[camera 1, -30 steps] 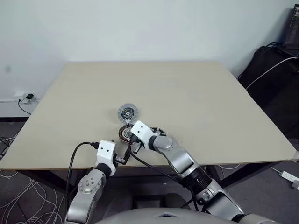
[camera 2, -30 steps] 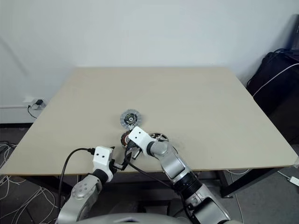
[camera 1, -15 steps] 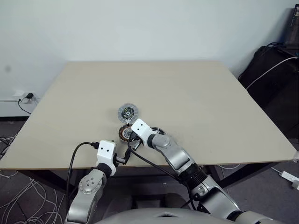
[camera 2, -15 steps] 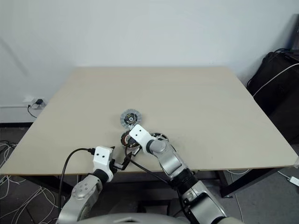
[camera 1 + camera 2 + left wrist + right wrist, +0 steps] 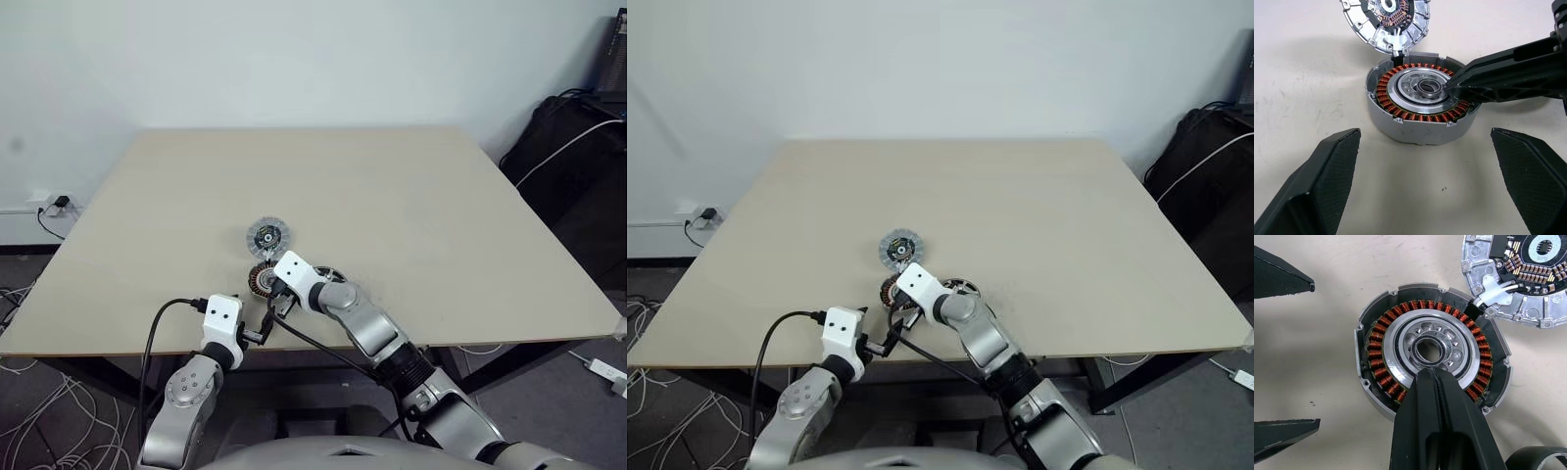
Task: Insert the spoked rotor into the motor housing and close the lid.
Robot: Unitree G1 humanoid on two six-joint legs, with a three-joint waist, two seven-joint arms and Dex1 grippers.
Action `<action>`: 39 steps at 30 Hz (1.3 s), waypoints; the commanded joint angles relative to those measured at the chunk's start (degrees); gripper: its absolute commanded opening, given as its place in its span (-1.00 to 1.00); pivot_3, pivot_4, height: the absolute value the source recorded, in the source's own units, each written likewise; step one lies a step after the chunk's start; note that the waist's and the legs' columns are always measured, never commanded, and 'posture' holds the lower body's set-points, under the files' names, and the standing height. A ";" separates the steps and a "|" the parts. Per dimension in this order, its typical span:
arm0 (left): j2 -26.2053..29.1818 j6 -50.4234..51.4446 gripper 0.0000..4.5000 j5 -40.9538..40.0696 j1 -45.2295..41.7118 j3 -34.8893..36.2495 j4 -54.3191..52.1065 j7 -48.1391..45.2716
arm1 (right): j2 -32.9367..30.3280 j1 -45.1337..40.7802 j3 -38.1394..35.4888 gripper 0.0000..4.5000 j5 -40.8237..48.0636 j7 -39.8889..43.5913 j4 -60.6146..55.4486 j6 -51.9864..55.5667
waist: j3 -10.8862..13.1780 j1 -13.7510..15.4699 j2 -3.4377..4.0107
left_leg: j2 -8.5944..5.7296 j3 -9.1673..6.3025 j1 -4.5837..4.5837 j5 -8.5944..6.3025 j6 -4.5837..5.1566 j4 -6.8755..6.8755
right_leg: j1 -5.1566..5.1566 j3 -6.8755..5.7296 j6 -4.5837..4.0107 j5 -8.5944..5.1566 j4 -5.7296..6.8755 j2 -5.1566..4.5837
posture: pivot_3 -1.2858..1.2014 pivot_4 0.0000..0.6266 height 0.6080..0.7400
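Nearest the robot, the left gripper hangs just short of the motor housing, its fingers spread wide and empty. The right gripper, jaws pressed together and holding nothing, rests its tips at the silver centre of the housing, at the edge of the bearing bore. The housing sits open near the table's front edge, copper windings exposed and nothing seated in it; the spoked rotor lies just beside it on the robot's right, and the lid lies flat just beyond it, joined to it by a short lead. Judged from this, neither insertion nor closing is done. The eye views place all three parts; the wrist views alone show the empty bore and the tip contact.
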 commanded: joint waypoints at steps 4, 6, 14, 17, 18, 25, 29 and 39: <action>-0.37 -1.24 1.00 0.06 -0.60 0.17 -0.26 0.18 | 0.14 -0.95 0.75 -0.99 0.67 2.99 -2.83 -0.46 | 0.00 0.00 0.00 | 0.00 0.00 0.00 0.00 0.00 0.00 | 0.00 0.00 0.00 0.00 -0.01 0.00 | 0.03 -1.00 1.00; -0.40 -1.30 1.00 0.03 -0.53 0.20 -0.25 0.25 | 0.18 -0.96 0.74 -0.99 0.60 3.30 -3.02 -0.49 | 0.02 0.00 0.00 | 0.00 -0.01 0.00 0.00 0.00 0.00 | 0.00 -0.01 0.00 -0.01 -0.01 0.00 | 0.03 -1.00 1.00; -0.58 -1.51 1.00 0.01 -0.52 0.24 -0.08 0.43 | 0.74 -1.04 -0.24 -0.99 1.22 3.55 -3.53 -2.37 | 0.07 0.02 -0.01 | 0.00 -0.03 -0.01 0.00 0.00 -0.01 | 0.00 -0.02 0.00 -0.01 -0.01 -0.01 | 0.03 -1.00 1.00; -0.62 -1.62 1.00 0.00 -0.55 0.27 0.04 0.40 | 1.05 -1.10 -0.61 -0.99 1.56 3.27 -3.27 -3.12 | 0.11 0.02 -0.03 | 0.00 -0.03 -0.01 0.00 0.00 0.00 | 0.01 -0.03 0.00 -0.01 -0.01 -0.01 | 0.03 -1.00 1.00; -0.63 -1.65 1.00 0.00 -0.56 0.29 0.07 0.39 | 1.16 -1.13 -0.71 -0.99 1.69 3.18 -3.19 -3.31 | 0.12 0.02 -0.03 | 0.00 -0.04 -0.01 0.00 0.00 0.00 | 0.00 -0.03 0.00 -0.01 -0.01 -0.01 | 0.03 -1.00 1.00; -0.65 -1.88 1.00 0.04 -0.59 0.41 0.28 0.41 | 1.63 -1.47 -0.72 -0.99 1.84 2.87 -1.94 -3.79 | 0.16 0.01 -0.05 | 0.00 -0.04 -0.02 0.00 0.00 0.00 | 0.00 -0.03 0.00 -0.01 -0.01 -0.01 | 0.03 -1.00 1.00; -0.64 -1.97 1.00 0.10 -0.48 0.46 0.32 0.46 | 2.11 -1.91 -0.75 -0.99 1.64 2.59 -0.41 -4.08 | 0.17 0.01 -0.05 | 0.00 -0.05 -0.02 0.00 0.00 -0.01 | 0.00 -0.04 0.00 -0.01 -0.01 -0.01 | 0.03 -1.00 1.00; -0.77 -2.16 1.00 0.16 -0.55 0.58 0.58 0.62 | 2.97 -3.17 -2.08 -0.99 1.47 0.61 4.80 -5.94 | 0.19 -0.02 -0.03 | 0.00 -0.05 -0.02 0.00 0.00 -0.01 | 0.00 -0.04 -0.01 -0.01 -0.01 0.00 | 0.03 -1.00 1.00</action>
